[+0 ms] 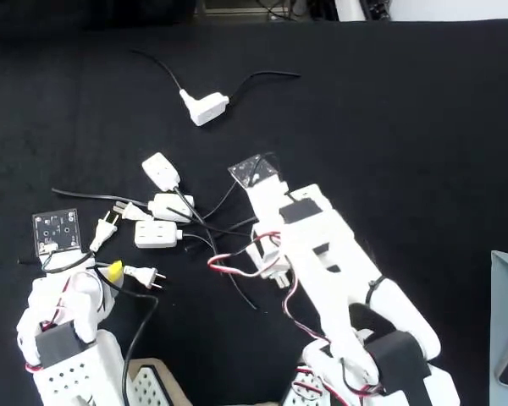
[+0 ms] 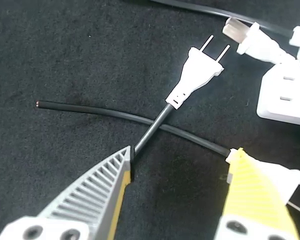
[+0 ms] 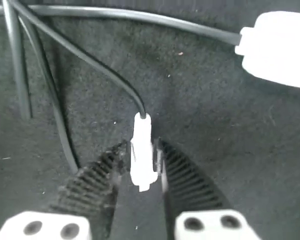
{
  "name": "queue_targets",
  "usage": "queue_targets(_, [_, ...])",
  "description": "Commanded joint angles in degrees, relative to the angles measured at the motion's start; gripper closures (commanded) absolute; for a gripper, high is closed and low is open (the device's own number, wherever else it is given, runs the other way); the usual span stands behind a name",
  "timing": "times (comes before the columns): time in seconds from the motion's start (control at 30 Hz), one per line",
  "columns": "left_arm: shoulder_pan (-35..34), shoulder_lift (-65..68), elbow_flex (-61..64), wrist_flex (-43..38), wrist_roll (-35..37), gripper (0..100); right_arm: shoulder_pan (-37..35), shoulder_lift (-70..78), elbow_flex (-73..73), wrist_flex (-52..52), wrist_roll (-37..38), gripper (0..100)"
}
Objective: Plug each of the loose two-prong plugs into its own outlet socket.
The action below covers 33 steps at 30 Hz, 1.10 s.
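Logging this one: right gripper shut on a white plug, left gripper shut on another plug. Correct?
Not quite. The left gripper has its jaws open: the left wrist view shows a loose plug lying free on the cloth beyond them. The right gripper is shut on a white plug, as stated.

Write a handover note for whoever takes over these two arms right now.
Left gripper: open, over crossing black cables. A loose plug lies just ahead.
Right gripper: shut on a white plug.
Outlets cluster just beyond the loose plug; two more plugs lie nearby.
Done: one plug looks seated in the outlet at the far side of the table.
Left: every other plug, starting with the one the right gripper holds.
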Motion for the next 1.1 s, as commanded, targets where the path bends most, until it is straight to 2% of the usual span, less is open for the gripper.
queue_targets(0.0, [0.48, -0.26, -0.22, 0.0, -0.35, 69, -0.97, 0.04, -3.91, 2.37, -1.32, 91.3])
queue_targets(0.37, [0.31, -0.26, -0.22, 0.0, -0.35, 69, -0.97, 0.04, 0.84, -1.76, -1.32, 91.3])
queue_targets(0.9, [0.31, -0.26, -0.22, 0.0, -0.35, 69, -0.97, 0.13, 1.27, 0.79, -1.32, 91.2])
queue_targets(1.07, [0.31, -0.26, -0.22, 0.0, -0.35, 69, -0.97, 0.13, 2.15, 0.79, -1.41, 86.6])
